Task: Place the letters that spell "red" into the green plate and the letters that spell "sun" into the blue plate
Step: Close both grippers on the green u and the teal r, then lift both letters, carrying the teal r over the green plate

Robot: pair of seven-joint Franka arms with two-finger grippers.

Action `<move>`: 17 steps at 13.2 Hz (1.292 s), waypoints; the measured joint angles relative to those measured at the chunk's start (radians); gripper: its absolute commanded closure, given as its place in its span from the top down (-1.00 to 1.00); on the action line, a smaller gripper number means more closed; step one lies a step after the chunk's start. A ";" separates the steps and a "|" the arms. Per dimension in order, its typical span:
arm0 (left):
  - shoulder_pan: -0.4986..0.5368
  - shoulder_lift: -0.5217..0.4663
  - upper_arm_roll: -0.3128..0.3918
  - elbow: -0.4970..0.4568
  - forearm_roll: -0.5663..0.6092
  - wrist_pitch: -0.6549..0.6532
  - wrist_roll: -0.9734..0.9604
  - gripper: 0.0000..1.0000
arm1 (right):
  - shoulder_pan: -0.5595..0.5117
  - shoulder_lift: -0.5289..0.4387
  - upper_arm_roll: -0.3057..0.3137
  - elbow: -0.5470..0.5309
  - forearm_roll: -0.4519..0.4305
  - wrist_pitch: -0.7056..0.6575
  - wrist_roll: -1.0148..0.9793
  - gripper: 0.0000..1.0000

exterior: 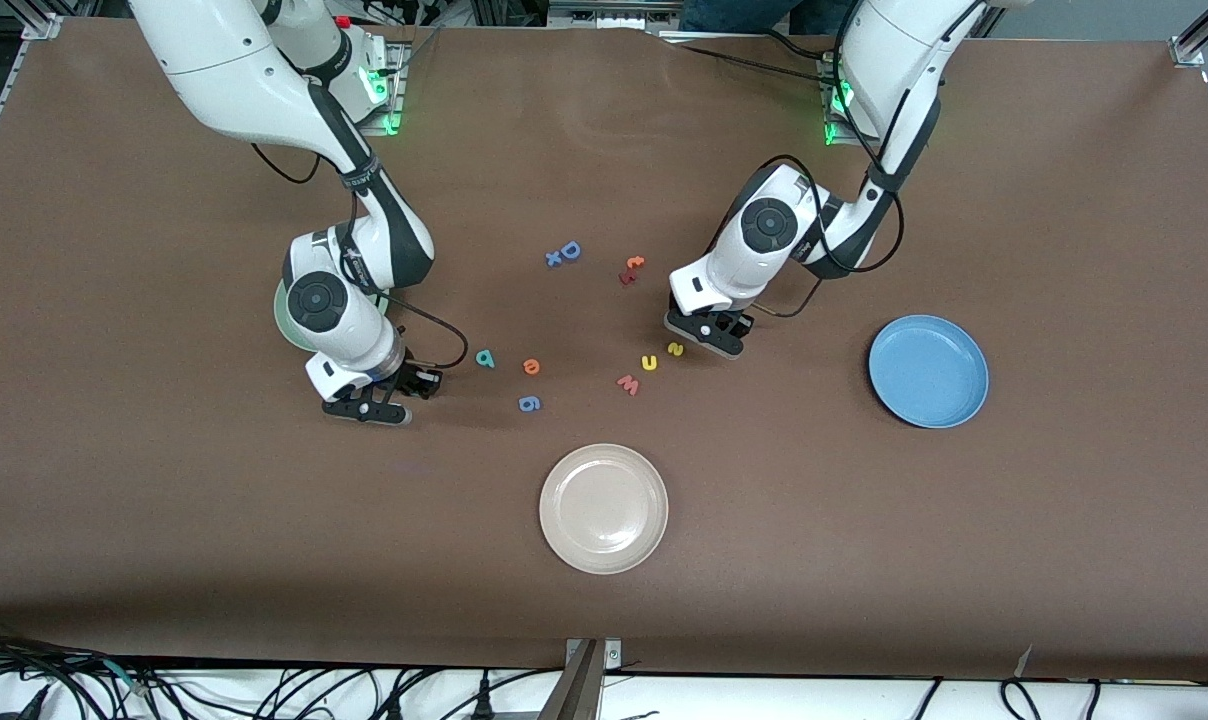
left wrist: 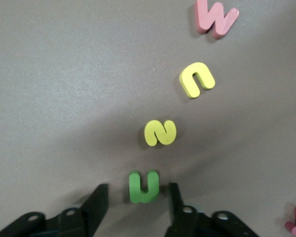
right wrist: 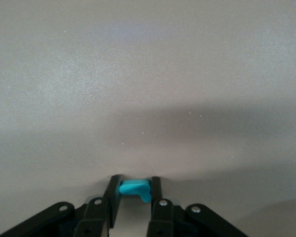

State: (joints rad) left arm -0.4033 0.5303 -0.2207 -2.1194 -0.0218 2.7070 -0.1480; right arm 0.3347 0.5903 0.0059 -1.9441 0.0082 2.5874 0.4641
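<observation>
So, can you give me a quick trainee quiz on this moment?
1. True or false: the right gripper is shut on a teal letter.
2. Which letter lies between the open fingers of the left gripper? A: yellow s. B: olive-green n. C: pink w.
3. Fill in: the blue plate holds ___ letters.
Key: 1 true; 2 B; 3 no.

Front view: high camera, faces robot bases, looks down on whole brown table [exterior: 164,520]
Left wrist view: close, looks down past own fingers [left wrist: 96,207] at tabletop; shares yellow "s" [left wrist: 160,133] [exterior: 675,349], yellow "u" [left wrist: 197,79] [exterior: 650,362], pink "w" [left wrist: 215,18] [exterior: 628,384] with front view
Right wrist view: very close, low over table
</observation>
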 measured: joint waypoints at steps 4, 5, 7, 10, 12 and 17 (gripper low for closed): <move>-0.004 0.004 0.000 0.009 0.000 0.003 0.000 -0.10 | 0.000 -0.012 -0.020 0.009 -0.004 0.006 -0.028 -0.67; -0.005 0.005 0.000 0.010 0.000 0.003 0.000 -0.14 | 0.000 -0.026 -0.033 0.011 -0.005 -0.009 -0.046 -0.67; -0.007 0.006 0.001 0.011 0.000 0.003 0.000 -0.15 | 0.000 -0.070 -0.060 0.013 -0.006 -0.083 -0.087 -0.67; -0.013 0.010 0.006 0.012 0.000 0.006 0.000 -0.26 | -0.001 -0.149 -0.112 0.008 -0.007 -0.229 -0.168 -0.67; -0.022 0.013 0.010 0.012 0.000 0.018 0.000 -0.44 | -0.002 -0.201 -0.141 -0.029 -0.007 -0.268 -0.199 -0.67; -0.028 0.011 0.015 0.012 0.000 0.019 0.000 -0.84 | -0.002 -0.328 -0.216 -0.217 -0.007 -0.273 -0.288 -0.67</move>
State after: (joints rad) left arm -0.4313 0.5416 -0.2058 -2.1072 -0.0217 2.7262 -0.1478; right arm 0.3324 0.2622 -0.2096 -2.1608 0.0013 2.3144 0.1760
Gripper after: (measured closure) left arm 0.696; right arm 0.714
